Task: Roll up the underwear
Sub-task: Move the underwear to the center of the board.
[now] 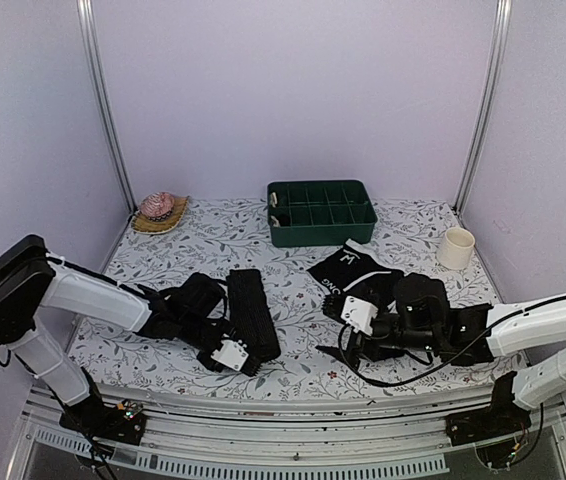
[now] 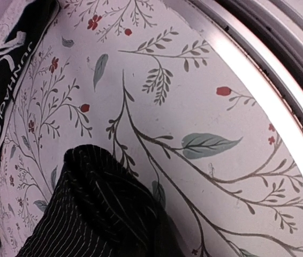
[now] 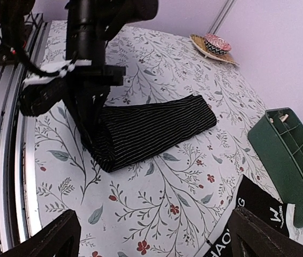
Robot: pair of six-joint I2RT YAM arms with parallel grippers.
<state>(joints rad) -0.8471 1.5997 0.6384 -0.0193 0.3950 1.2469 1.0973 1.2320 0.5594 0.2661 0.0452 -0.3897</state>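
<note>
The striped underwear [image 1: 253,312] lies as a flat folded strip on the floral tablecloth, left of centre; it also shows in the right wrist view [image 3: 157,131]. My left gripper [image 1: 231,352] is at the strip's near end, shut on the fabric. The left wrist view is filled at the bottom left by striped cloth [image 2: 98,214], which hides the fingers. The black underwear with white waistband lettering [image 1: 348,268] lies flat right of centre and shows in the other views [image 2: 7,80] [image 3: 248,214]. My right gripper [image 3: 151,241] is open and empty, raised over the table between the two garments [image 1: 328,328].
A green divided tray [image 1: 321,212] stands at the back centre. A white cup [image 1: 456,248] stands at the back right. A woven dish with a patterned object [image 1: 159,210] sits at the back left. The metal front rail [image 2: 258,101] runs close to the strip's near end.
</note>
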